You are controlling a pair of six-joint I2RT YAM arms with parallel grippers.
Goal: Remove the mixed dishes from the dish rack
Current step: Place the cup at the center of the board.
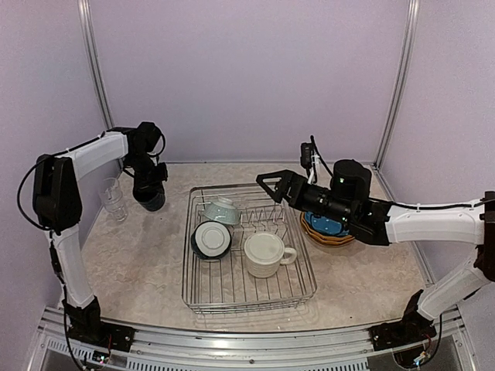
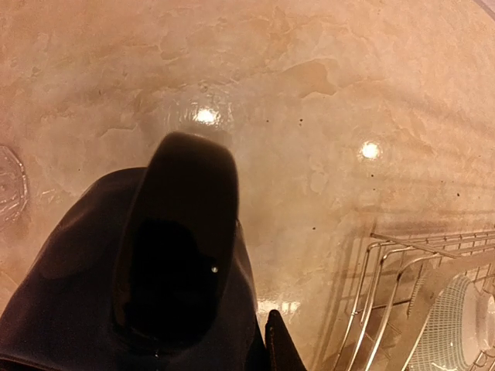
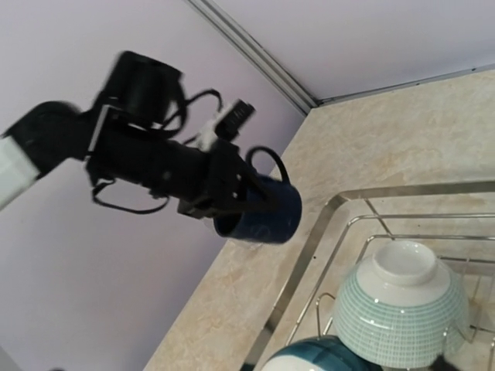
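Note:
My left gripper point(image 1: 148, 189) is shut on the navy mug point(image 1: 150, 199) and holds it tilted, low over the table left of the dish rack point(image 1: 203, 297). In the left wrist view the mug point(image 2: 178, 255) fills the lower left beside one finger point(image 2: 282, 349). In the right wrist view the mug point(image 3: 263, 215) hangs from that gripper. In the rack are a pale teal bowl point(image 1: 222, 209), a dark-outside bowl point(image 1: 210, 239) on its side and a cream mug point(image 1: 265, 255). My right gripper point(image 1: 269, 185) is open and empty above the rack's back edge.
Small clear glasses point(image 1: 114, 199) stand on the table just left of the navy mug. Blue and yellow plates point(image 1: 329, 228) are stacked right of the rack, under my right arm. The rack's corner shows in the left wrist view point(image 2: 387, 255). Purple walls enclose the table.

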